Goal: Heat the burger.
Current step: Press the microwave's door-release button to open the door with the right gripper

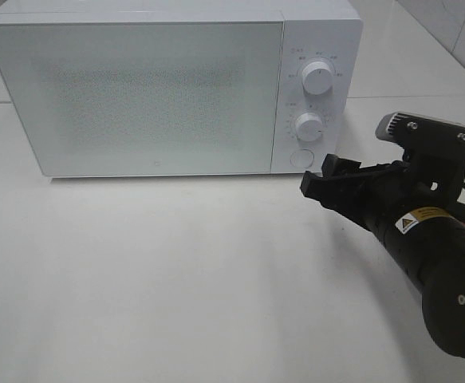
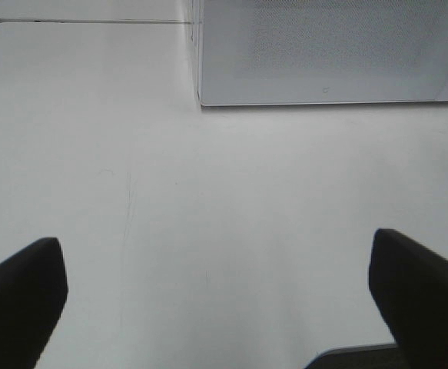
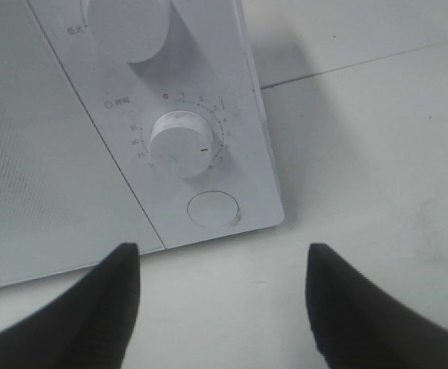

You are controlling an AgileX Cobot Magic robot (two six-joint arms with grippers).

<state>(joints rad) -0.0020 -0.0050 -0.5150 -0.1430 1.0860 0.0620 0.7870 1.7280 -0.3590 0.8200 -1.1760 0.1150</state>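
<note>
- White boxy microwave (image 1: 152,88), frosted door closed, fills the upper left of the high view on a white tabletop (image 1: 176,279).
- Its lower round dial (image 3: 181,144) is ringed with numbers: 0, 1, 2, 3, then 35, 30; the small lettering beside it is unreadable.
- Black right gripper (image 1: 321,175), centre right, gapes empty beside the round button (image 1: 301,158); a yellow warning sticker (image 1: 421,218) marks its arm.
- Black left gripper (image 2: 216,246) is spread wide, empty.
- Whereabouts of the burger cannot be told.

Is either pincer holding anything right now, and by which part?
Nothing is held: the left pincer and the right pincer both stand open and empty.
</note>
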